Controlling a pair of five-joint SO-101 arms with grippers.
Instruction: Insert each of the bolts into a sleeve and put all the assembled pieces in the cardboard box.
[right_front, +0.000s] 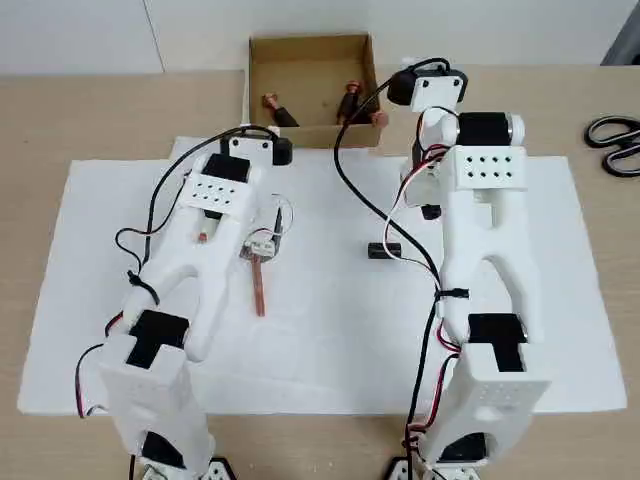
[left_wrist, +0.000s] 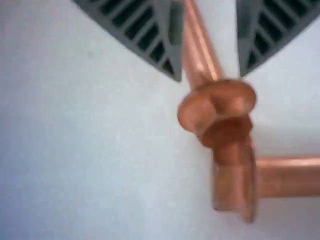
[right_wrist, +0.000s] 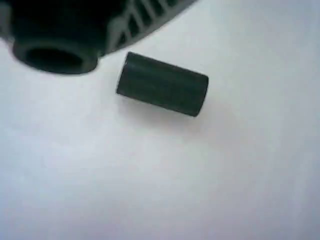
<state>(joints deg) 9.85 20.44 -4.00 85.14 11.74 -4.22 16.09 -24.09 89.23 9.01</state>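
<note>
A copper bolt (left_wrist: 217, 105) has its shaft between the grey fingers (left_wrist: 150, 40) of my left gripper (left_wrist: 207, 77). One finger touches the shaft and a gap shows at the other, so the gripper is open. More copper bolt (left_wrist: 287, 175) lies just beyond the head. From above, my left gripper (right_front: 262, 245) sits at the upper end of a bolt (right_front: 260, 288) lying on the white sheet. My right gripper (right_front: 430, 205) is shut on a black sleeve (right_wrist: 55, 47), its bore facing outward. Another black sleeve (right_wrist: 162, 85) (right_front: 384, 250) lies on the sheet close by.
The cardboard box (right_front: 258, 55) stands at the back middle with three assembled pieces (right_front: 350, 100) inside. Scissors (right_front: 615, 140) lie on the bare table at the far right. The white sheet (right_front: 330, 350) covers the work area.
</note>
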